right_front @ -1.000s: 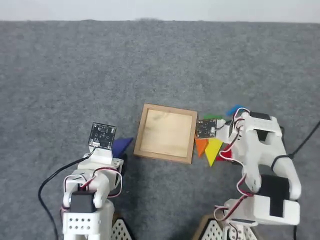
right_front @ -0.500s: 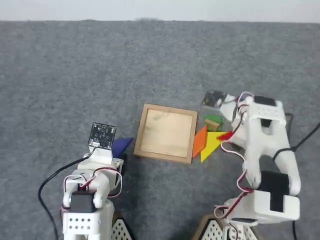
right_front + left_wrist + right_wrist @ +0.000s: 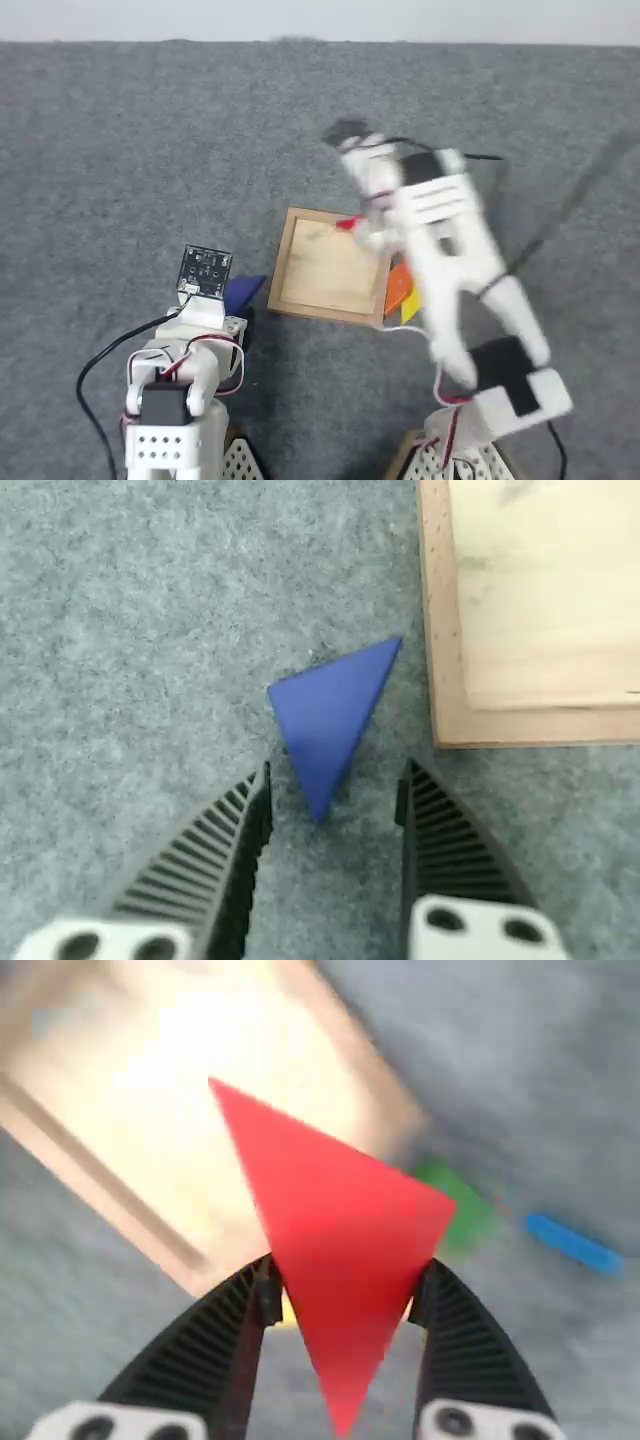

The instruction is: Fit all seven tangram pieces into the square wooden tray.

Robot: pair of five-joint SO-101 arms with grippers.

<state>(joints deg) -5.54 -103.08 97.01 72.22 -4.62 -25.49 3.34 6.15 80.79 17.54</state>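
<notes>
Holding: red triangle [image 3: 335, 1210] is clamped in right gripper [image 3: 345, 1272], over tray's [image 3: 279, 268] far edge | left gripper [image 3: 335, 775] is seen spread, blue triangle [image 3: 330, 705] tip between its jaws, on carpet [image 3: 120, 600] beside tray | risk: red triangle may be hung on rim if released tilted or off-centre

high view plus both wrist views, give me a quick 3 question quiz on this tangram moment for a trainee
1. True or false: the left gripper is shut on the blue triangle.
2. Which colour is the piece held in the right gripper? A red, B yellow, C green.
3. Fill in the gap: the blue triangle lies ___ the wooden tray (inside or outside).

Key: 1 false, it is open; 2 A; 3 outside.
</notes>
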